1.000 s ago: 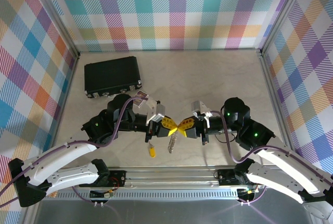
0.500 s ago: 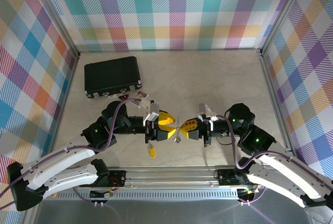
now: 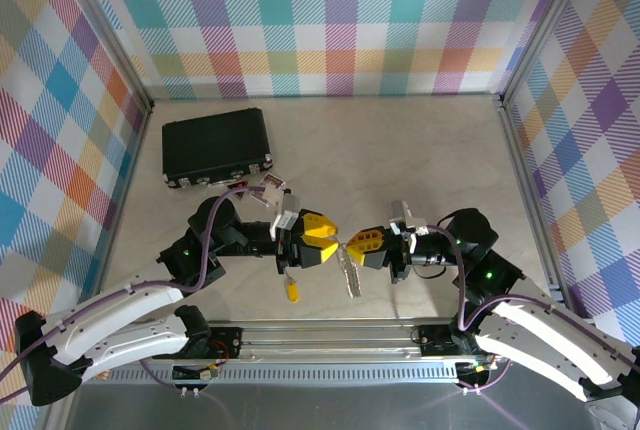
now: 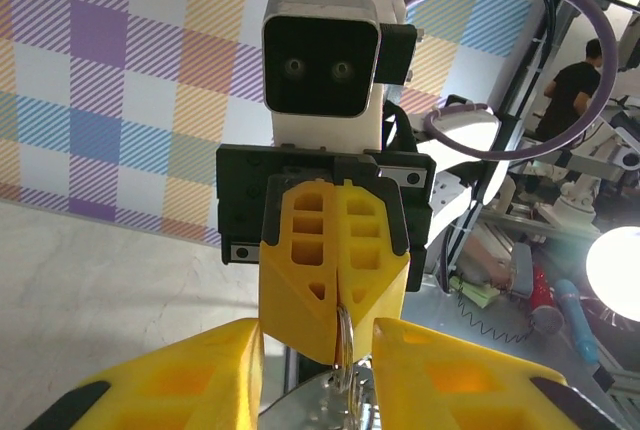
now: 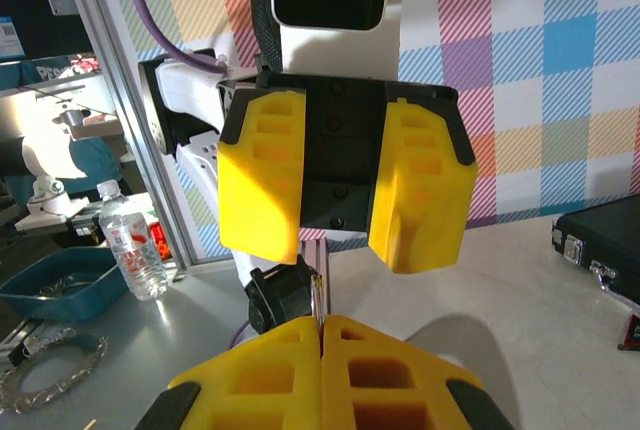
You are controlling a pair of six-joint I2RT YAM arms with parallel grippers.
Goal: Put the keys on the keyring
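Holding the keyring (image 3: pixel 350 275) is your right gripper (image 3: pixel 354 242): its yellow fingers are pressed together on the ring's upper edge. The silver loop hangs from them, tilted, above the table (image 3: pixel 420 160) just ahead of the arm bases. In the right wrist view, a thin metal edge stands up out of the closed fingertips.

Your left gripper (image 3: pixel 327 241) faces it tip to tip, very near, with its jaws parted and the ring's edge between them. The key (image 3: pixel 292 291), with its yellow head and short silver blade, lies on the table just beside the left gripper on the near side. It is apart from the ring and not held. The black case (image 3: pixel 215 145) sits well away at the back left.

As I judge it, the ring is presented but the key is not yet collected, so threading has not begun. The next move calls for you to close the left gripper on the ring's edge. Go gently, because the ring dangles from one pinch point and would likely swing or twist on contact.
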